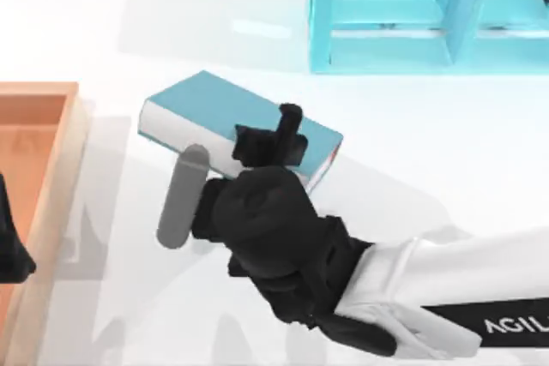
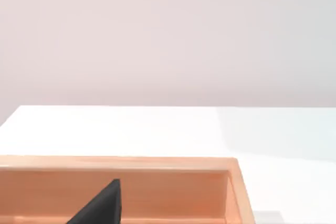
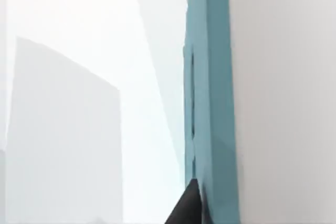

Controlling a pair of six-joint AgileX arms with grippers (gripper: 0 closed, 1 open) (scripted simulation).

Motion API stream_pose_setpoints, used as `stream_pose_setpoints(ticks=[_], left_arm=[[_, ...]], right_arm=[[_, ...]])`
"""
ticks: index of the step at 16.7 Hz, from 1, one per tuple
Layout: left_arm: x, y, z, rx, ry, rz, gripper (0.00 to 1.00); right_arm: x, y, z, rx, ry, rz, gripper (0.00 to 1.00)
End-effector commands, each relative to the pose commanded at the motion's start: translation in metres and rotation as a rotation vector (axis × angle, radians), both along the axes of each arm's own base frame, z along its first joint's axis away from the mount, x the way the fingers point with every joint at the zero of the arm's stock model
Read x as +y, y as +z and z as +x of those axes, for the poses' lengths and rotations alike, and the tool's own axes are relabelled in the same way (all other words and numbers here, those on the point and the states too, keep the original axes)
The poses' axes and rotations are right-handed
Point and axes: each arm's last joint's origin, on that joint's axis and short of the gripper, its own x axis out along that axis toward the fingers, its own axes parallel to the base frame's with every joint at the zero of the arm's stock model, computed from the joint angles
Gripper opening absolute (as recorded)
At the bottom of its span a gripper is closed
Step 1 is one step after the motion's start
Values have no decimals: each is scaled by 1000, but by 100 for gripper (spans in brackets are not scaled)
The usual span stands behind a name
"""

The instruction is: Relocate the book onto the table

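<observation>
The teal-blue book (image 1: pixel 206 109) with white page edges hangs tilted above the white table (image 1: pixel 429 152), casting a shadow beneath it. My right gripper (image 1: pixel 279 139) reaches in from the lower right and is shut on the book's near long edge, with one finger lying across the cover. In the right wrist view the book (image 3: pixel 210 103) stands close as a teal band beside white pages, with one dark fingertip (image 3: pixel 186 205) against it. My left gripper (image 1: pixel 10 250) is parked at the table's left edge over the tray.
An orange-brown wooden tray (image 1: pixel 43 152) lies along the left side, and its rim (image 2: pixel 157 163) runs across the left wrist view. A light cyan shelf unit (image 1: pixel 412 15) stands at the back right. Bare white table spreads in front of and to the right of the book.
</observation>
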Motion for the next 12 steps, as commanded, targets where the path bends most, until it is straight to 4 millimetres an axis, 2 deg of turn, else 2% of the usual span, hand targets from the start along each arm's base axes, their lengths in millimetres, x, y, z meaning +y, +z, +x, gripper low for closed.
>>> stream_pose_setpoints(ticks=[2,5,12], left_arm=[[0,0,0,0,0,0,100],[0,0,0,0,0,0,100],[0,0,0,0,0,0,100]], right_arm=[[16,-15,-21,-54,30,-157,0],[29,-25,-39,-117,42,-292,0],[30,-27,-42,-128,40,-318,0]])
